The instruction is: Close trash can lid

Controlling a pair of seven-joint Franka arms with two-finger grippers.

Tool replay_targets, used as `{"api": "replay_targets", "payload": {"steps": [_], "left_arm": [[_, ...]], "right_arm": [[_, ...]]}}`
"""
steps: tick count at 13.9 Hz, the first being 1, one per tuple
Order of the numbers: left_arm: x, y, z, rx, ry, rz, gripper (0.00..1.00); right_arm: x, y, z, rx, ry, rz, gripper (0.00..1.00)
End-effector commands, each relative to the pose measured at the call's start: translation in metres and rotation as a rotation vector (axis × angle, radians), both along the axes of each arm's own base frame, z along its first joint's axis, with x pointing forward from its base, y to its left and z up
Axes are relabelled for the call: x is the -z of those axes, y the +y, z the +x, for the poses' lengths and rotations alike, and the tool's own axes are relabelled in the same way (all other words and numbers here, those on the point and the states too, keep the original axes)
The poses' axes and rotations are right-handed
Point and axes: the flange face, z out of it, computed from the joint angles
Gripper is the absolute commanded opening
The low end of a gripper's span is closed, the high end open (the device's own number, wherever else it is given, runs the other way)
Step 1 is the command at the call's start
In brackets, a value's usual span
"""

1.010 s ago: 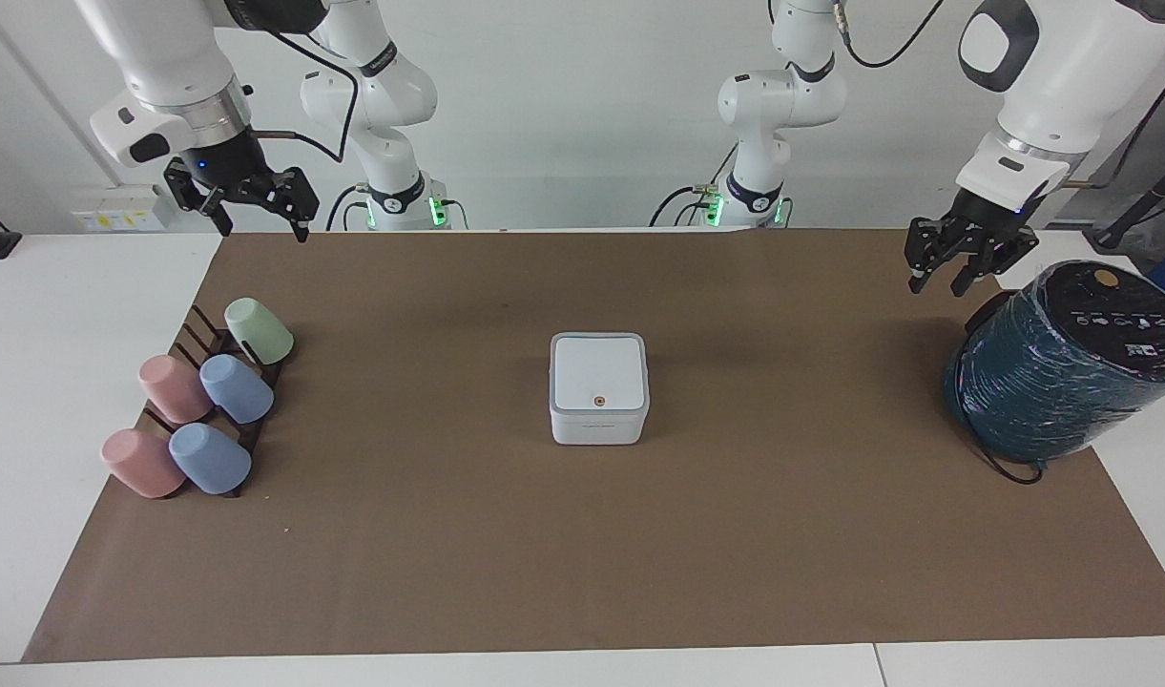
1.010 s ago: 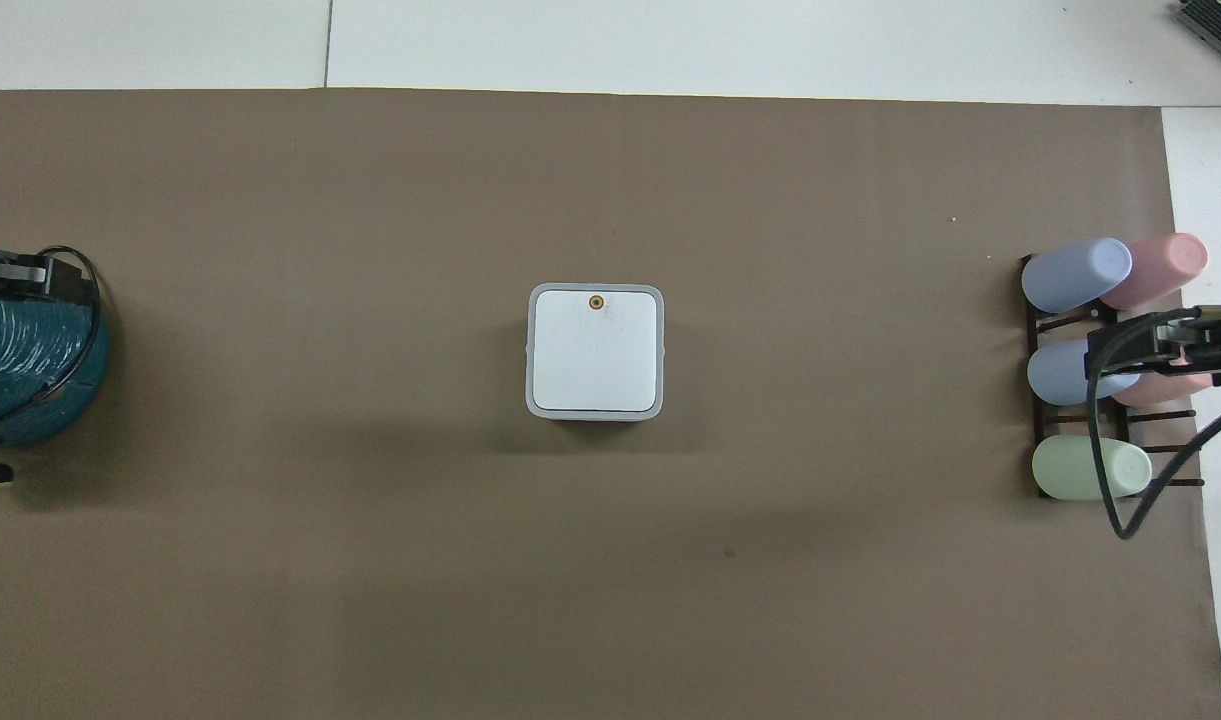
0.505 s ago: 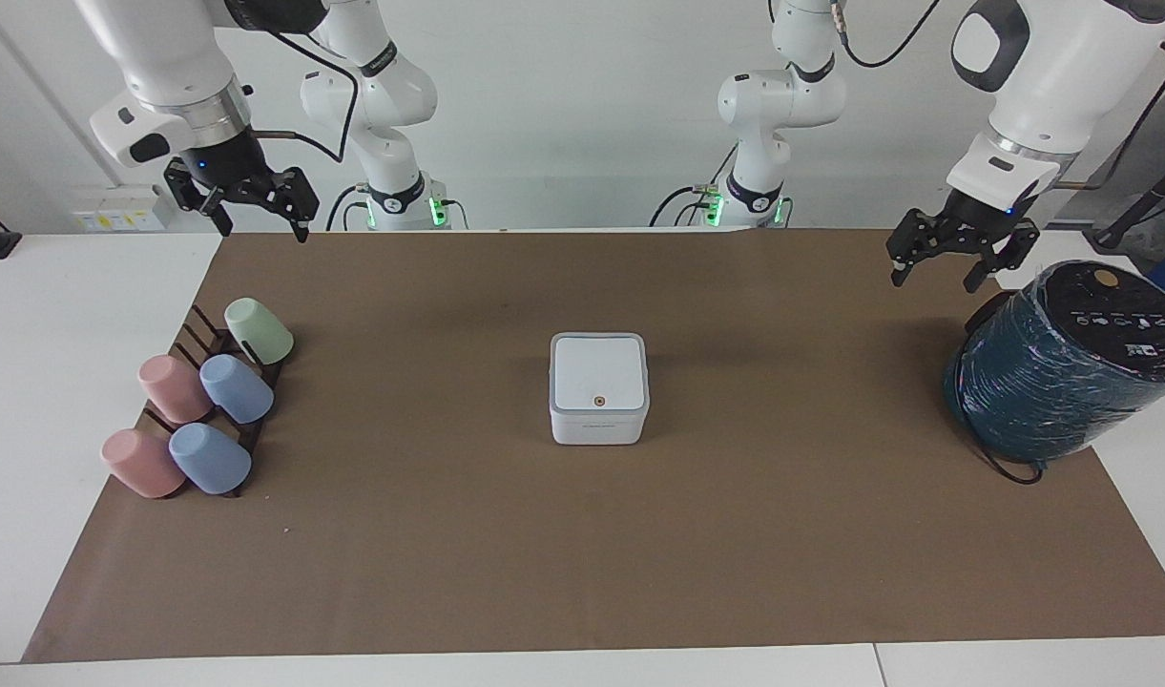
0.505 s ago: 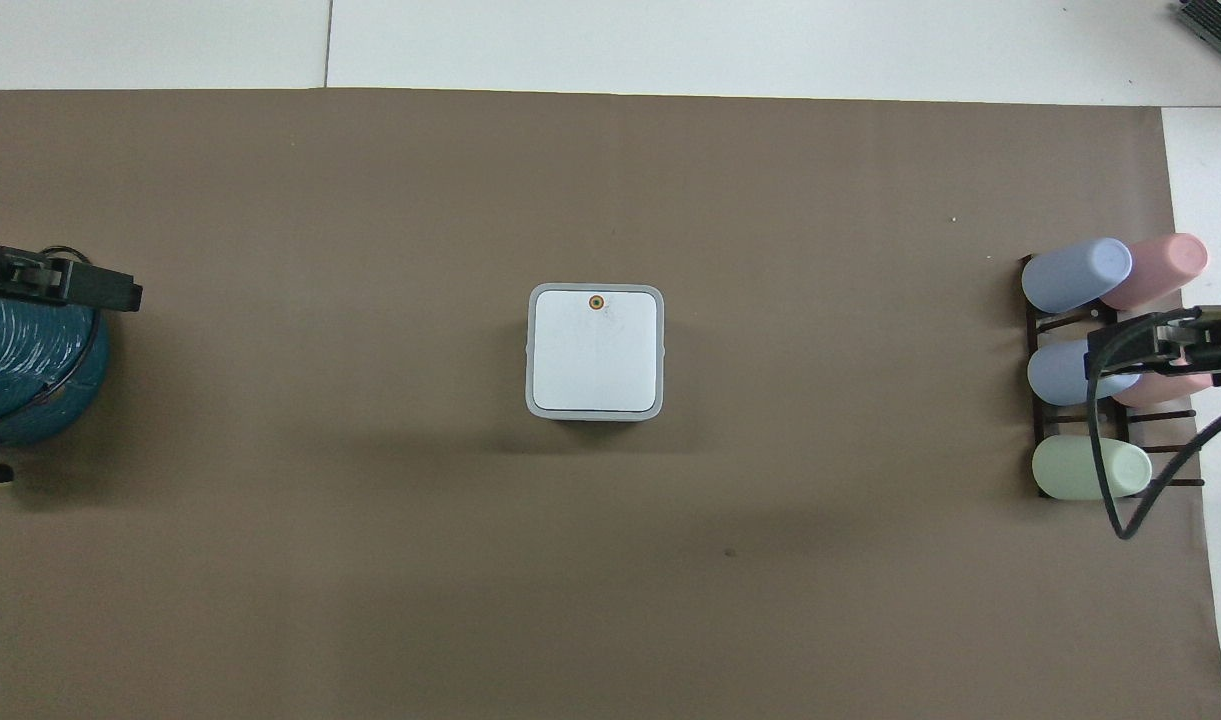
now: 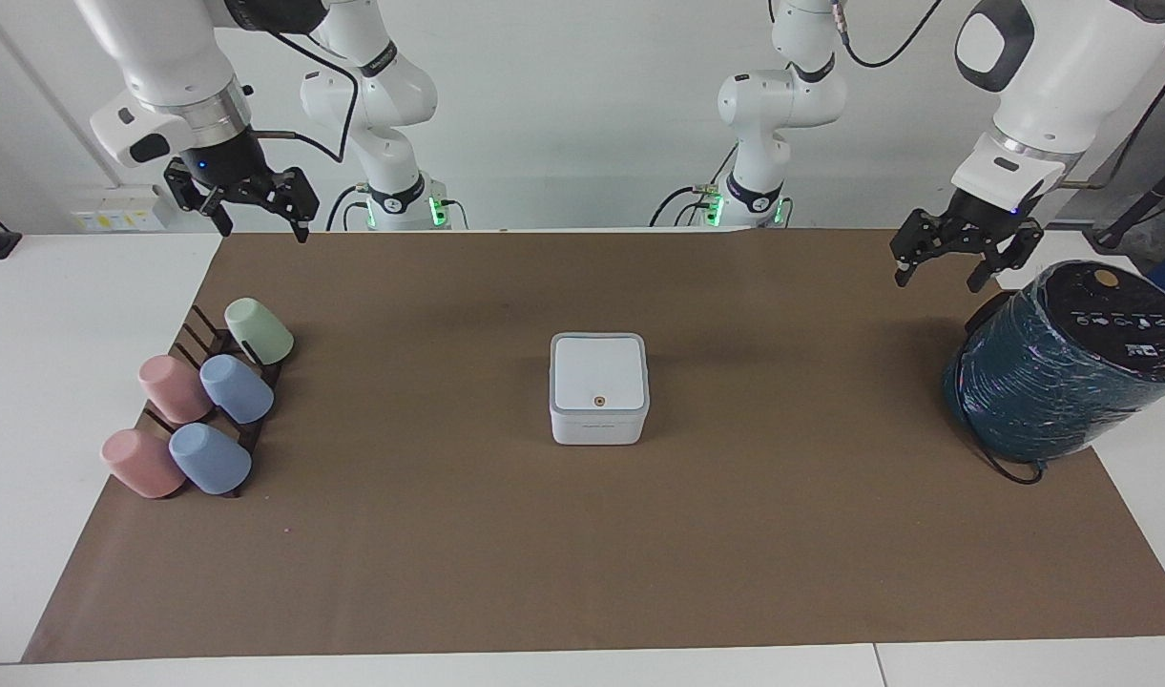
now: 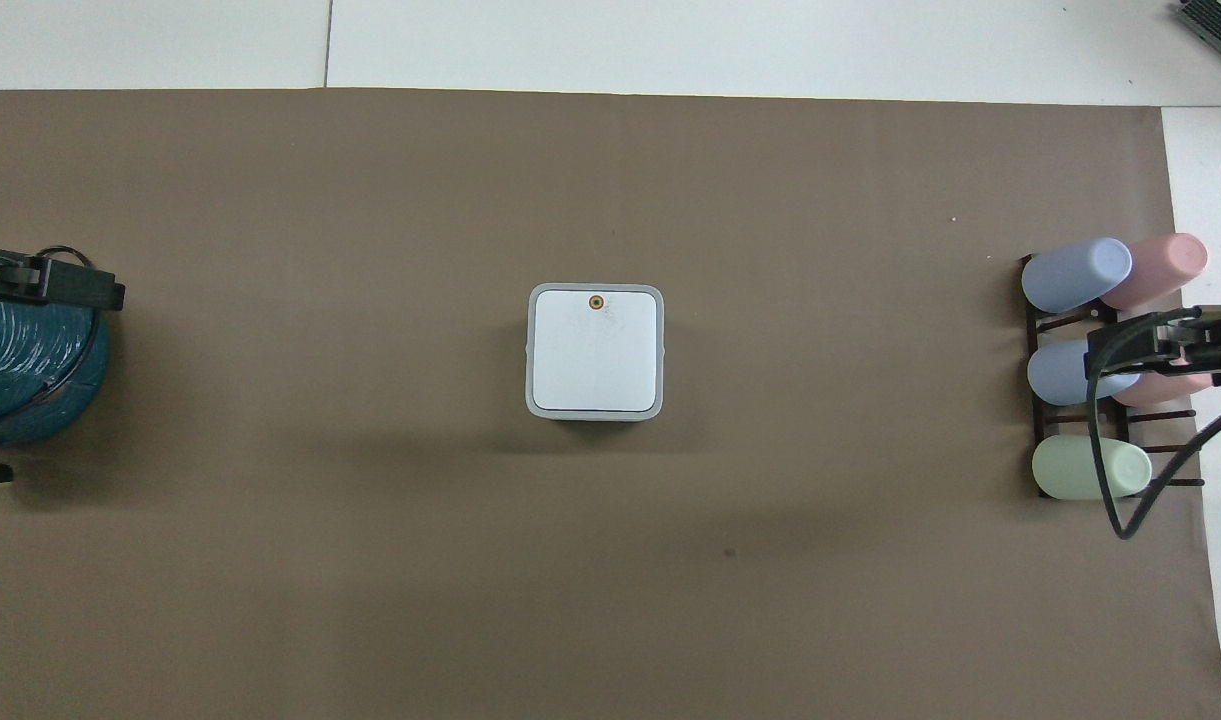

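brown paper mat (image 5: 582,534) | small white cube-shaped plastic trash can (image 5: 598,426), flat square white lid (image 5: 598,372) on it | left gripper (image 5: 950,269) and right gripper (image 5: 254,218) both spread, empty, raised at mat corners | risk: any press could slide the light can

Lid (image 5: 598,371) apparently flat on trash can (image 5: 598,420); both grippers raised, fingers spread

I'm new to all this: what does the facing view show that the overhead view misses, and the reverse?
Facing view only: more of both arms, the left gripper and right gripper raised with jaws open, and the trash can front wall. Overhead only: the lid square-on inside its grey rim. Both: lid lying flat on the can, the cups on their rack, the teal cylinder.
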Motion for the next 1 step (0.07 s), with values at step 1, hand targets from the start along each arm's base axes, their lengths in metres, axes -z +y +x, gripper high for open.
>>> {"api": "replay_targets", "payload": {"steps": [1], "left_arm": [[-0.0024, 0.0011, -0.0060, -0.002, -0.005, 0.019, 1.00]], "right_arm": [[-0.0015, -0.0004, -0.0061, -0.017, -0.007, 0.005, 1.00]]}}
